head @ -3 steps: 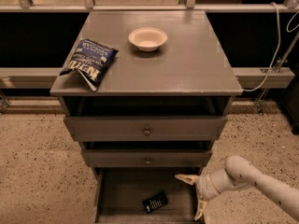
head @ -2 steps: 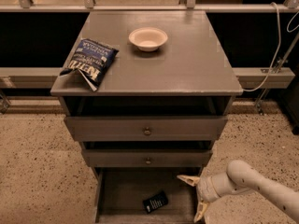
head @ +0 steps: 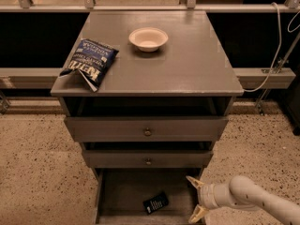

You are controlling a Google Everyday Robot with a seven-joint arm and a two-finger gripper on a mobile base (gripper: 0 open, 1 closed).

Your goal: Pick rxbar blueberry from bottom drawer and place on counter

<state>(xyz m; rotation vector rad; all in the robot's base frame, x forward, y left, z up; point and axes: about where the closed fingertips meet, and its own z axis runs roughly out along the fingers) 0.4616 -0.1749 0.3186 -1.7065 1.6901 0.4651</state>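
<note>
You are holding the gripper [head: 196, 198], its 2 fingers spread wide and empty, at the 3 o'clock side of the bottom drawer [head: 123, 190], with the rxbar blueberry [head: 155, 202] lying flat on the drawer floor at its 9 o'clock, so you are risking clipping the drawer wall or skidding the thin bar sideways.

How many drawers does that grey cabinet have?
3. The top drawer and middle drawer, each with a round knob, sit under the counter. The bottom drawer is pulled open, with the rxbar blueberry inside. The gripper hovers open at its right edge.
</note>
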